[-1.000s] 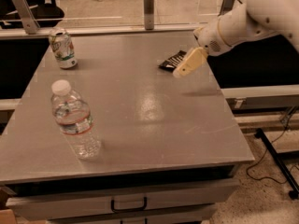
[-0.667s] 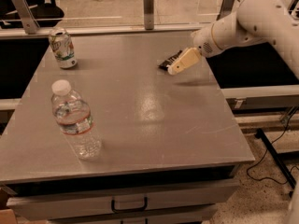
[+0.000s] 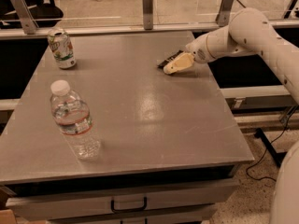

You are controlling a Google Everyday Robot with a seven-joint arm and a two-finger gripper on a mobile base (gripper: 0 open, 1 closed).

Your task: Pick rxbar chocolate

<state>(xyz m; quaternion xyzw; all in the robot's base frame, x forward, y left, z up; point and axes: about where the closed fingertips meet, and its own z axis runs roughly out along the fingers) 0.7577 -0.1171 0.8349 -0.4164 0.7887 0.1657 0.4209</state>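
Two containers stand on the grey table (image 3: 154,125), both on its left side and well apart from each other. The nearer one is a clear plastic water bottle (image 3: 74,125), upright, with a white cap (image 3: 60,87) and a label with a red band around its middle; it looks to hold clear water, but the level I cannot tell. The farther one is a drink can (image 3: 61,49) with green and white print, also upright, near the back left corner. The rxbar chocolate (image 3: 169,59) lies flat at the far right part of the table, near the right edge, a small black bar with one end pointing to the back. The white arm (image 3: 252,29) comes in from the right side, bends down over the table edge, and reaches to the left with its wrist low. The cream gripper (image 3: 170,69) is at the bar, lying just above the table surface and covering the bar's near side; if it is open or closed on the wrapper I cannot tell. Under the table front there is a drawer (image 3: 128,202) with a dark handle.
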